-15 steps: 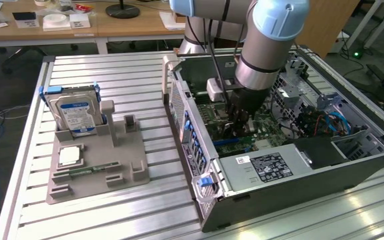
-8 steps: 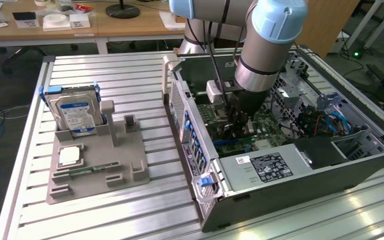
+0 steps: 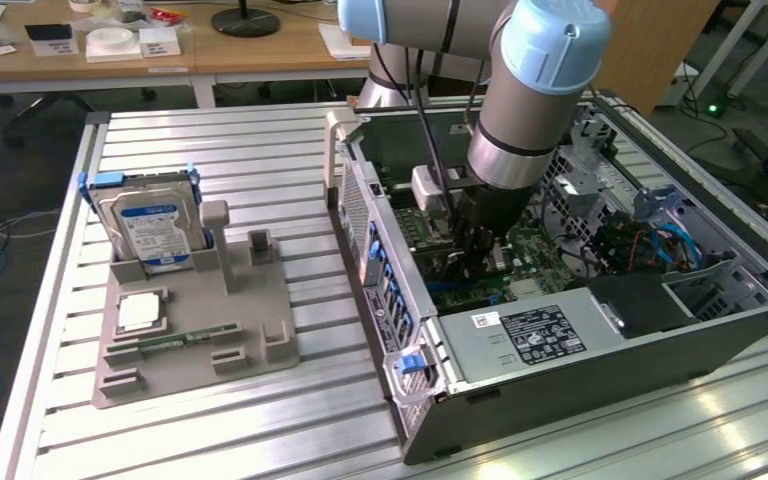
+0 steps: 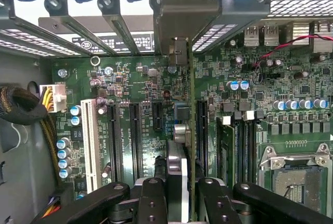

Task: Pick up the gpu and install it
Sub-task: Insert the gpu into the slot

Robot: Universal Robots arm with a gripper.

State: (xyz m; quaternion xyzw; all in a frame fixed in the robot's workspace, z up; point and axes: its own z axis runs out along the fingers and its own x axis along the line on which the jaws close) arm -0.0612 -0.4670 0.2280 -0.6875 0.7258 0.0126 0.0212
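My gripper (image 3: 482, 258) is down inside the open computer case (image 3: 598, 340), just above the green motherboard (image 4: 135, 94). In the wrist view the black fingers (image 4: 151, 198) are shut on the gpu (image 4: 179, 130), which I see edge-on as a thin card standing upright between them. The card runs along a long black expansion slot (image 4: 201, 130) on the motherboard. Its silver end bracket (image 4: 179, 52) reaches up to the case's rear slot opening. I cannot tell whether the card's edge is seated in the slot. The fan face is hidden.
On the table at the exterior view's left, a grey fixture (image 3: 264, 300) holds a silver hard drive with a blue label (image 3: 147, 225), a processor chip (image 3: 140, 312) and a green memory stick (image 3: 177, 340). Cables (image 4: 23, 107) and a bare processor socket (image 4: 299, 179) flank the slots.
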